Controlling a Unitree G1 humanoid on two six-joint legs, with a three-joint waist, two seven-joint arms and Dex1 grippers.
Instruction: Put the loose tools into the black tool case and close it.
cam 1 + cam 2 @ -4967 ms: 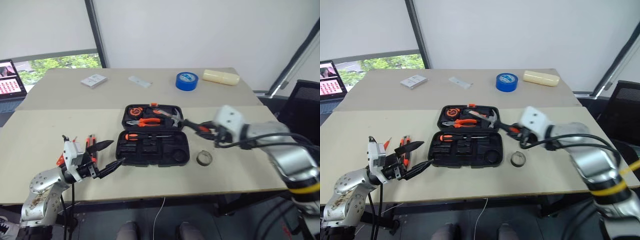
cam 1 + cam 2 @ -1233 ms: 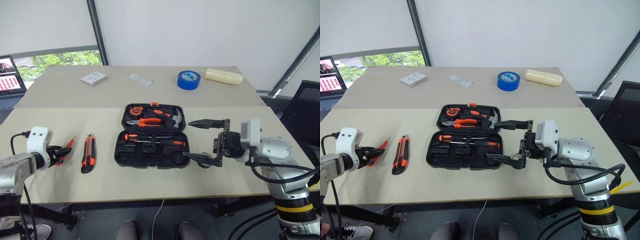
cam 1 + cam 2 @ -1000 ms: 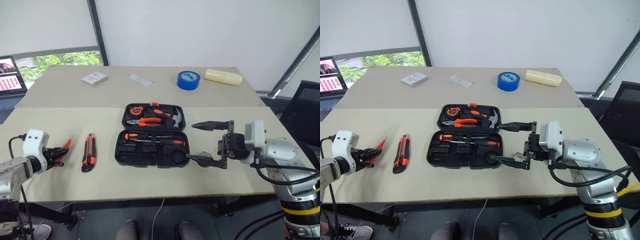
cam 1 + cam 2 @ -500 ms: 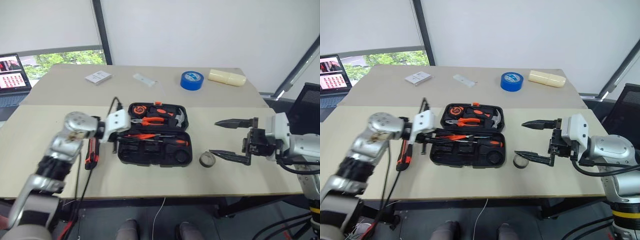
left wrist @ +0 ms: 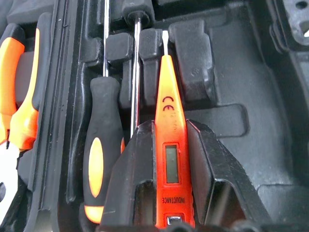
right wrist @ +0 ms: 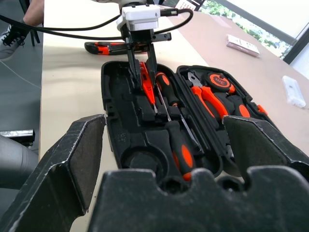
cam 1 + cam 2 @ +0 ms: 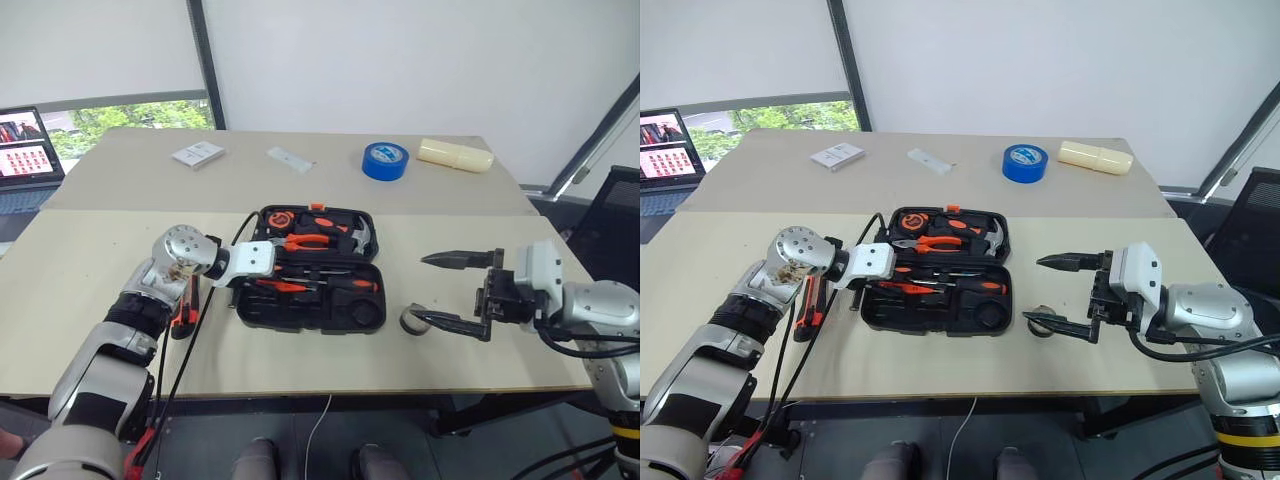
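The left gripper (image 5: 166,203) has its jaws shut on the thin orange screwdriver (image 5: 167,140), holding it low over the open black tool case (image 7: 308,298), lined up beside the two screwdrivers already inside.

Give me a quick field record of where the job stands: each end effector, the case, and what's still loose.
left end effector: shut on slim all-orange screwdriver, over the case tray
right end effector: open, empty
black moulded plastic tool case: lid open
black-and-orange utility knife: loose on table, left of case
small dark tape ring: loose on table, right of case
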